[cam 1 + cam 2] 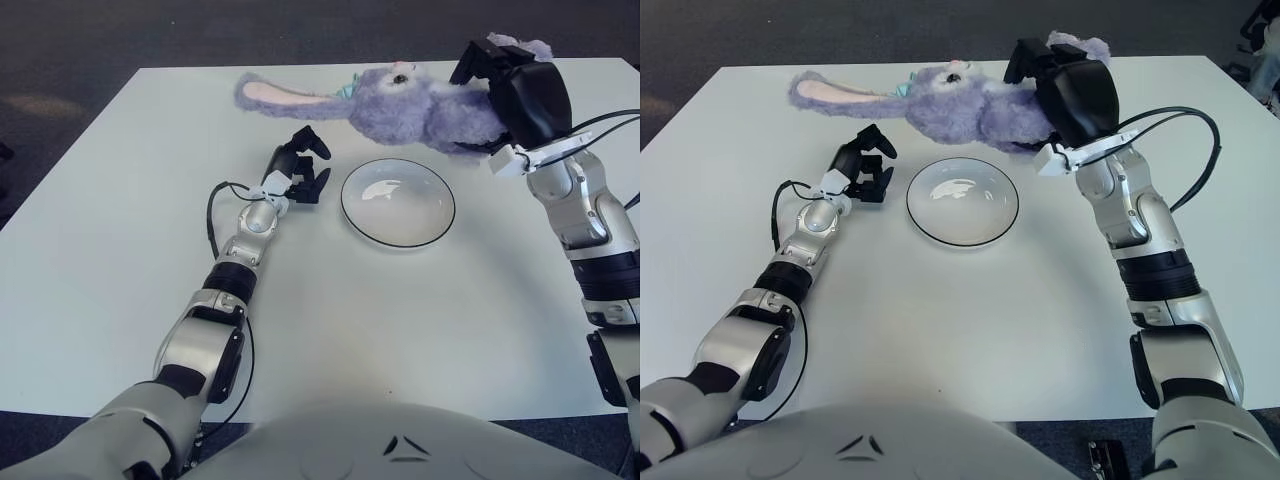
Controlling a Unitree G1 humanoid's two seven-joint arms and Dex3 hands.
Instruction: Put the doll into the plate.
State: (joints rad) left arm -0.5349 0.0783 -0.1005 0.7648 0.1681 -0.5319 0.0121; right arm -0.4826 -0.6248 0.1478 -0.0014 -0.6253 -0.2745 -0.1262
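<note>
Purple bunny doll [420, 105] held aloft by right hand [520, 95], above far edge of white plate [398, 203], not in it. Dark fingers [478, 60] closed around doll's rear body; head and long ear extended leftward, clear of grip. Left hand [298, 170] seen just left of plate on tabletop [120, 230], fingers loosely curled, nothing held.

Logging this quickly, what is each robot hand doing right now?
Left robot hand: fingers curled, holding nothing, left of the plate.
Right robot hand: shut on the doll, behind the plate.
</note>
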